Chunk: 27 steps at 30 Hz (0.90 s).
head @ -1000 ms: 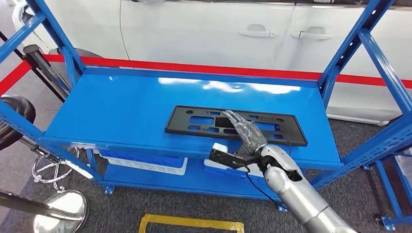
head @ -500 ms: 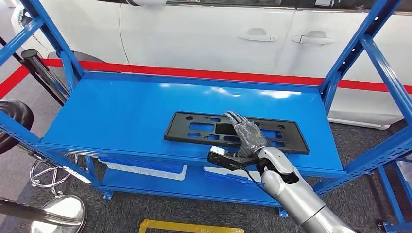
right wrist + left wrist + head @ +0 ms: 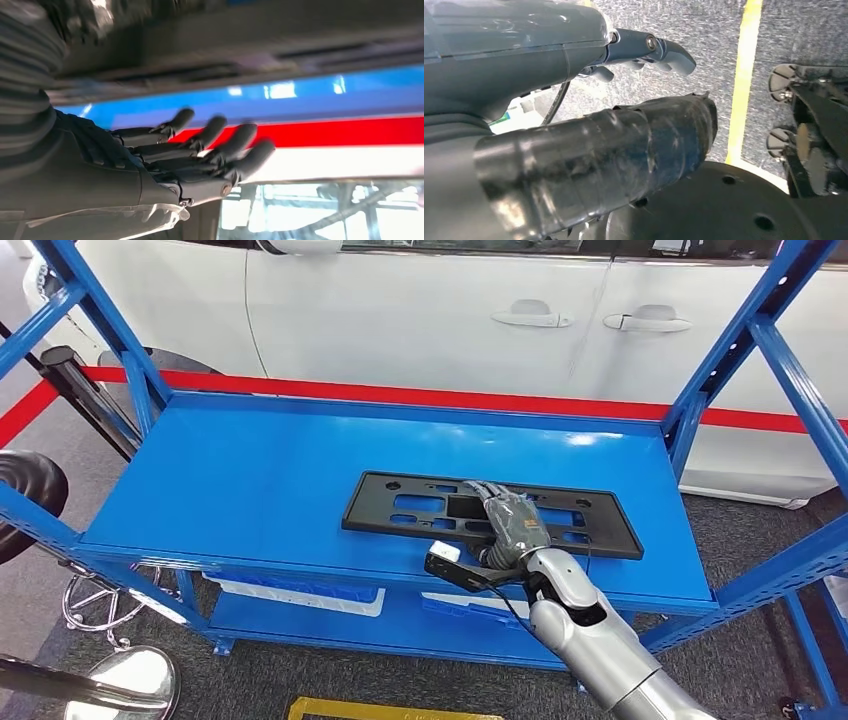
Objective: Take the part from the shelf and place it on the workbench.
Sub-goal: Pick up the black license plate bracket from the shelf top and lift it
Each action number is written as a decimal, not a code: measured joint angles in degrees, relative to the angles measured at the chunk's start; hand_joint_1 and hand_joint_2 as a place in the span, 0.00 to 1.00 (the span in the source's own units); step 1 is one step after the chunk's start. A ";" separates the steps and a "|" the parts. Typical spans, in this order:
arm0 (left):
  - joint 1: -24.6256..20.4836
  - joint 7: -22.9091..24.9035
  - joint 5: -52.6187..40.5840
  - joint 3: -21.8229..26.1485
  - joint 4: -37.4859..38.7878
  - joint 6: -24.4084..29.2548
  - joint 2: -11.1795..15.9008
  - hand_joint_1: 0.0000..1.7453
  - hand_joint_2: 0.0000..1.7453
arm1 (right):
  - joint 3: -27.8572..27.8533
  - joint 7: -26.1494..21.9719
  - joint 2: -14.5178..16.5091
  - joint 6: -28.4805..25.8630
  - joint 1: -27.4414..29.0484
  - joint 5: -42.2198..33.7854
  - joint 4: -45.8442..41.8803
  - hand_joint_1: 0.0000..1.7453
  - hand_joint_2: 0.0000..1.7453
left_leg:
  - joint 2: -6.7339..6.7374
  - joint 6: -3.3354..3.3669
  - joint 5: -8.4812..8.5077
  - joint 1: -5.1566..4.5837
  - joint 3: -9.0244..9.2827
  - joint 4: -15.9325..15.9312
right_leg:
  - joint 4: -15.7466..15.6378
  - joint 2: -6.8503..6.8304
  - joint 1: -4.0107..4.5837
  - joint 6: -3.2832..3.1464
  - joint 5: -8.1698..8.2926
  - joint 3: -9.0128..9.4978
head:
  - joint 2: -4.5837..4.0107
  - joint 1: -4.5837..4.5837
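The part (image 3: 368, 502) is a flat black plastic frame with cut-outs, lying on the blue top shelf (image 3: 250, 470) near its front edge. My right hand (image 3: 512, 520) lies over the middle of the frame with its fingers stretched out toward the far edge. Whether the palm touches the frame is unclear. In the right wrist view the right hand (image 3: 200, 155) has its fingers apart and holds nothing, and the frame is a blurred dark band beside it. My left hand (image 3: 589, 155) hangs over the grey floor, fingers loose, holding nothing.
Slanted blue uprights (image 3: 745, 350) flank the shelf on both sides. A white car (image 3: 450, 310) and red barrier tape (image 3: 400, 395) stand behind it. White and blue bins (image 3: 300, 590) sit on the lower shelf. A black stool (image 3: 25, 490) is at the left, a yellow floor line (image 3: 390, 708) in front.
The whole picture has shifted a little, so the camera has moved. My right hand has stayed over the middle of the frame, its wrist a little closer to the shelf's front edge.
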 joint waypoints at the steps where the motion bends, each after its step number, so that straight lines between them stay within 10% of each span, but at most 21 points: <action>1: 0.02 -0.31 0.00 0.00 0.00 0.23 0.02 0.00 0.00 | -0.02 0.10 0.03 -0.08 0.25 0.16 0.10 0.98 1.00 | 0.01 0.13 0.02 0.00 0.01 -0.05 | -0.02 0.06 -0.01 0.00 0.04 -0.03 | 0.00 -0.01; 22: 0.25 -1.54 0.32 -0.02 0.02 0.76 -0.02 0.00 0.00 | -0.67 0.61 -1.58 0.05 1.62 1.97 -0.91 1.00 1.00 | 0.13 -1.32 0.05 0.30 0.88 -0.73 | 0.07 0.20 0.36 -0.85 -0.27 0.49 | 0.00 0.02; 26: 0.31 -2.08 1.45 0.10 0.02 0.55 -0.02 0.00 1.00 | -0.80 0.61 -2.13 0.50 2.08 2.07 -1.50 1.00 1.00 | 0.13 -1.31 0.04 0.27 0.88 -0.70 | 0.06 0.20 0.33 -0.85 -0.27 0.52 | 0.00 0.02; 27: 0.32 -2.29 1.73 0.17 0.02 0.47 -0.02 0.00 1.00 | -0.82 0.53 -2.35 0.55 2.25 2.04 -1.71 1.00 1.00 | 0.13 -1.30 0.04 0.27 0.88 -0.69 | 0.06 0.20 0.33 -0.85 -0.27 0.52 | 0.00 0.02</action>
